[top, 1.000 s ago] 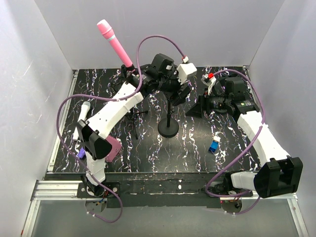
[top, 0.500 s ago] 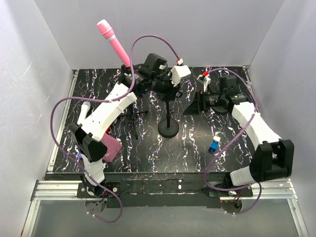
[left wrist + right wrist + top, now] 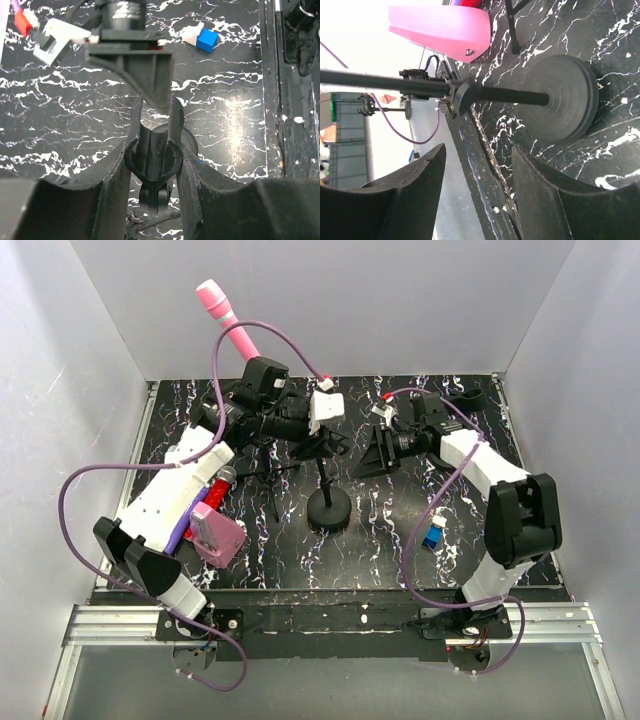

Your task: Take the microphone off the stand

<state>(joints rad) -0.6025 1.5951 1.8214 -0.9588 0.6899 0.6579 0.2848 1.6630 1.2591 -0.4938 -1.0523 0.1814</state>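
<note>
Right of stand [image 3: 327,508], blue block [image 3: 433,537]; left, pink box [image 3: 218,536]

The gripper [image 3: 479,150], jaws apart, faces the stand's pole [image 3: 380,82] and round base [image 3: 562,100]

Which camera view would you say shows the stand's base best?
Right wrist: the base sits large and unobstructed. Top external shows it small, from above; left wrist shows only a sliver behind the clip.
</note>
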